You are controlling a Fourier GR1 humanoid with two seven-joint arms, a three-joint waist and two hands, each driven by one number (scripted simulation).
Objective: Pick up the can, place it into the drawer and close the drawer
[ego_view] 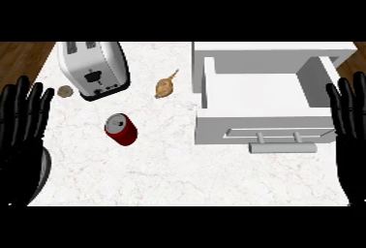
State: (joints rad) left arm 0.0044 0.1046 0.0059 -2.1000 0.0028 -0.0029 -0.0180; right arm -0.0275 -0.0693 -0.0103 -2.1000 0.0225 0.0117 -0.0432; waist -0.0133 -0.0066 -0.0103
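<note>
White marbled counter (178,179) fills the view; wood floor at the top corners; white drawer (265,94) pulled open at right, inside bare, bar handle (282,147) facing the near edge; left robot hand (22,140) at the left edge, fingers straight and upright, holding nothing; right robot hand (350,131) at the right edge just beside the drawer, likewise open and upright; silver toaster (94,69) upper left; red can (121,129) tilted on the counter, left of the drawer and well apart from both hands; tan pastry-like item (167,86) between toaster and drawer; small round brownish object (66,91) just off the toaster's left side.
</note>
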